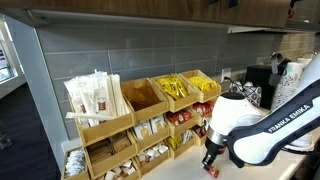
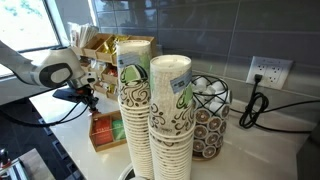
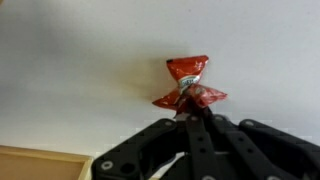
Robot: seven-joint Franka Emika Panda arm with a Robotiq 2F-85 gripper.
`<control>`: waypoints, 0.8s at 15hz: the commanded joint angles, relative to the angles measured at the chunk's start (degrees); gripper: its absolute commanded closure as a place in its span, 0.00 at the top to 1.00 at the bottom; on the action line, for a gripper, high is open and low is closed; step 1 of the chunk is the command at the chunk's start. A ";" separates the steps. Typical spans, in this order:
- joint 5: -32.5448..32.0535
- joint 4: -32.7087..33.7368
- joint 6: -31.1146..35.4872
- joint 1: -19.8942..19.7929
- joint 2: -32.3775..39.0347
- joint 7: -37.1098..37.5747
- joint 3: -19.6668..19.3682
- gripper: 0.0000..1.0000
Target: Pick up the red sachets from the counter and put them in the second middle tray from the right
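Observation:
In the wrist view my gripper [image 3: 190, 112] is shut on red sachets [image 3: 188, 80], which stick out beyond the fingertips over the pale counter [image 3: 70, 70]. In an exterior view the gripper [image 1: 210, 160] hangs low in front of the right end of the three-tier wooden rack, with a bit of red [image 1: 212, 172] at its tips. The second middle tray from the right [image 1: 181, 118] lies up and left of the gripper and holds some red items. In an exterior view the gripper [image 2: 88, 97] is just above the counter [image 2: 55, 112].
Top rack bins hold wrapped straws [image 1: 95, 98] and yellow packets [image 1: 173, 89]. A low wooden tray [image 2: 103, 131] with red packets sits beside tall paper cup stacks [image 2: 150, 110]. A wire basket of pods [image 2: 208, 115] and a coffee machine [image 1: 262, 82] stand nearby.

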 commanded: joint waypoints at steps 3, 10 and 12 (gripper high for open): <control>4.84 -0.45 2.76 2.33 -0.47 -6.31 -2.72 0.05; 21.33 -1.09 11.28 10.83 -5.61 -28.34 -11.27 0.05; 22.10 -1.13 11.05 10.99 -6.53 -31.79 -11.82 0.30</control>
